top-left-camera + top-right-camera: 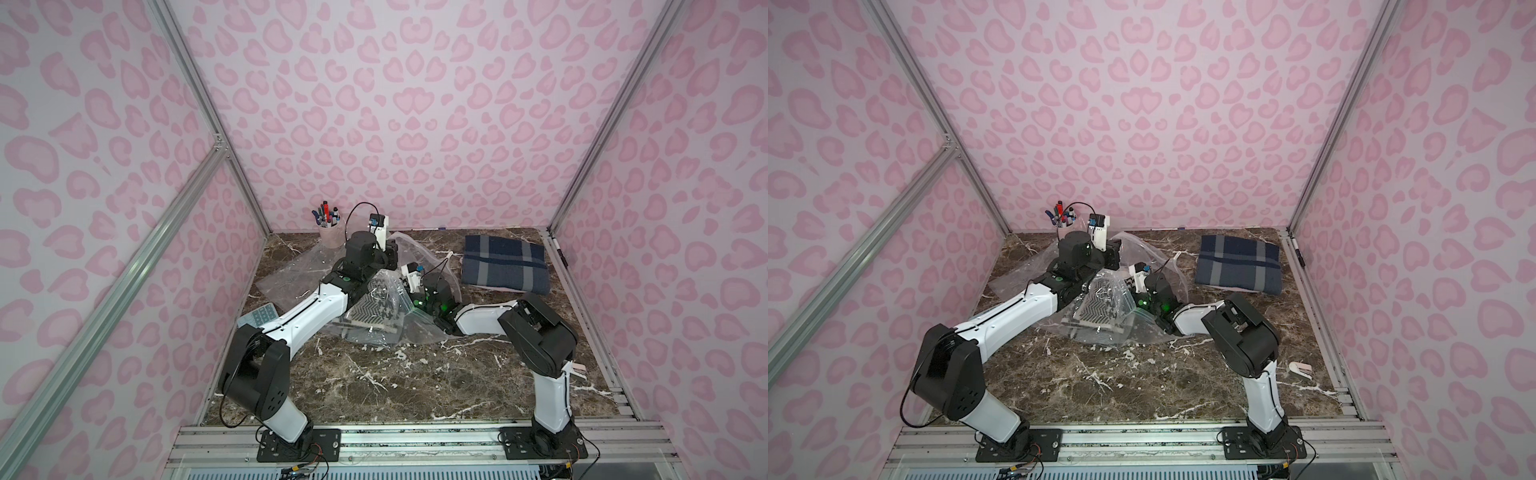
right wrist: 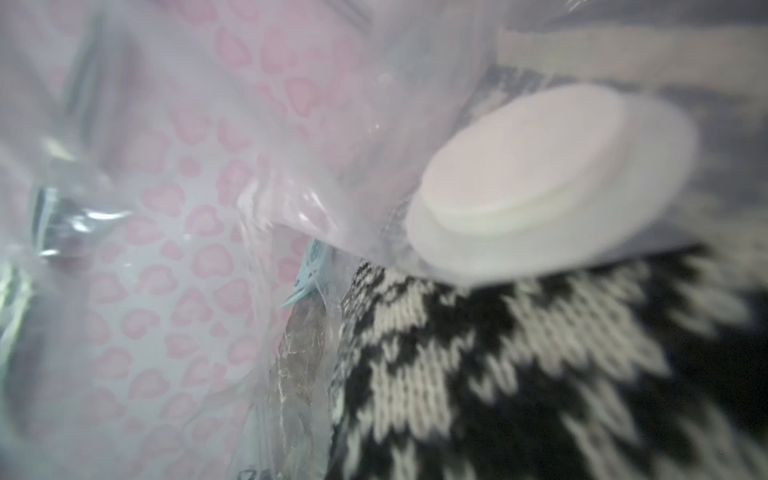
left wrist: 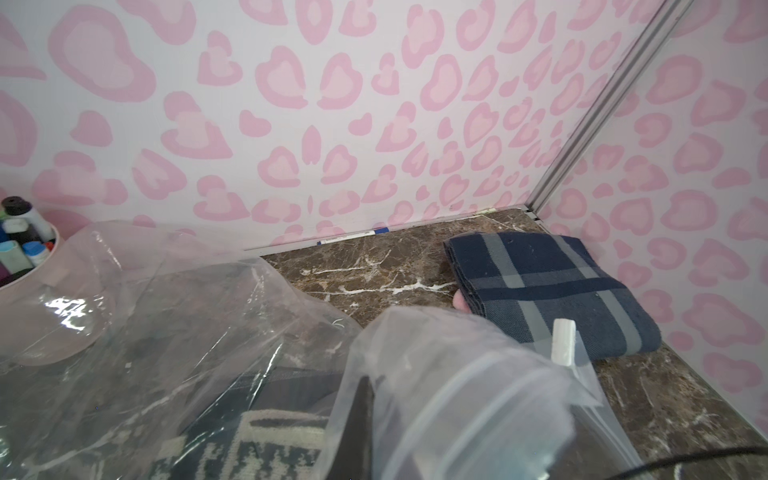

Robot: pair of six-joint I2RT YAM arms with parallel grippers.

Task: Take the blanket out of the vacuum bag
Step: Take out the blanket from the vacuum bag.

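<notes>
The vacuum bag (image 1: 415,245) is clear crinkled plastic, heaped at mid-table in both top views. Inside it lies the blanket (image 1: 374,318), a black-and-white knit. My left gripper (image 1: 392,254) is shut on the bag's raised edge; in the left wrist view its dark fingers (image 3: 360,407) show wrapped in plastic film, beside the zip edge's white slider (image 3: 563,340). My right gripper (image 1: 402,274) reaches into the bag. Its fingers are hidden. The lower right of the right wrist view is filled by the blanket (image 2: 498,374), with the round white valve disc (image 2: 540,174) just above it.
A folded navy plaid blanket (image 1: 505,264) lies at the back right. A pink cup of pens (image 1: 330,232) stands at the back left. A blue-grey keypad (image 1: 259,316) lies by the left arm, and a white clip (image 1: 1301,369) by the right arm. A pen (image 3: 353,237) lies along the back wall.
</notes>
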